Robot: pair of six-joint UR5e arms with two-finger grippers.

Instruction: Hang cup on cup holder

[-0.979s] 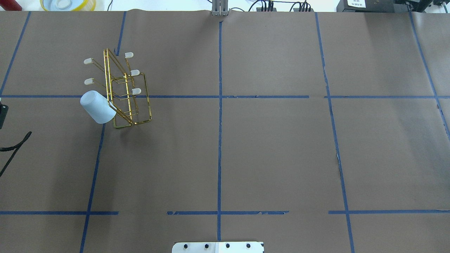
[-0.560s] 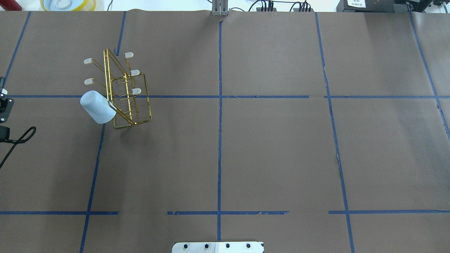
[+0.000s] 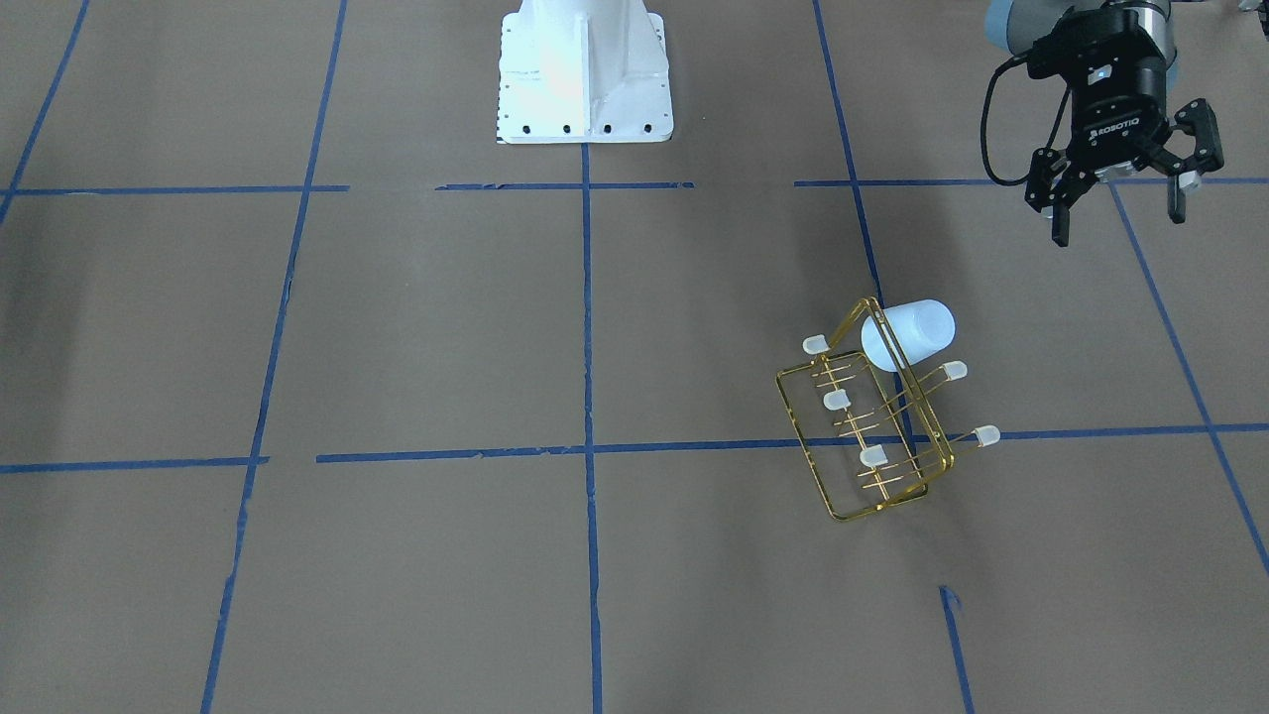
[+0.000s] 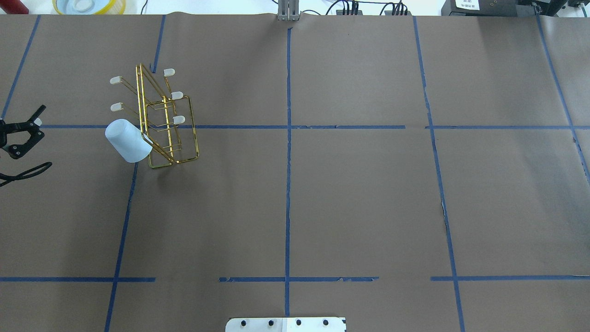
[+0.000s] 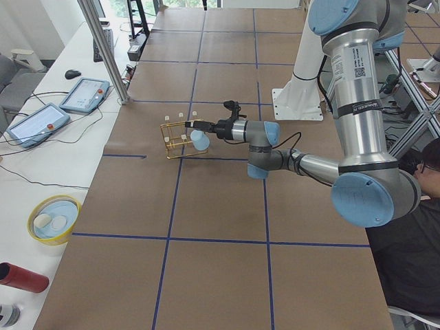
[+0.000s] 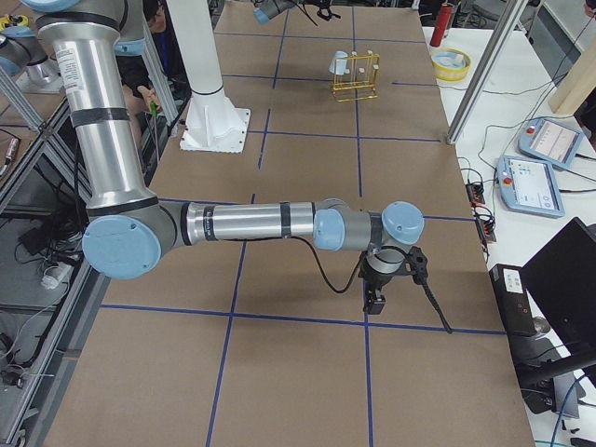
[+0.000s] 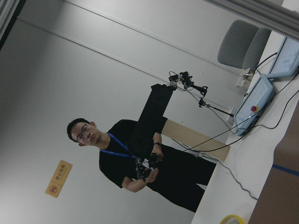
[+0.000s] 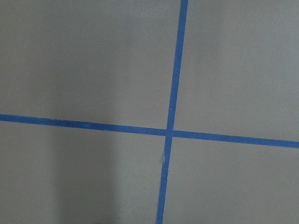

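Well clear of cup (image 3: 917, 332) on cup holder (image 3: 865, 441), left jaws gape

Brown-papered table (image 4: 368, 207) with blue tape grid (image 4: 288, 184), gold cup holder (image 4: 159, 121), white robot base (image 3: 583, 74)

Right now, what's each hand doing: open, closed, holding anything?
Left hand: open, holding nothing.
Right hand: open, holding nothing.
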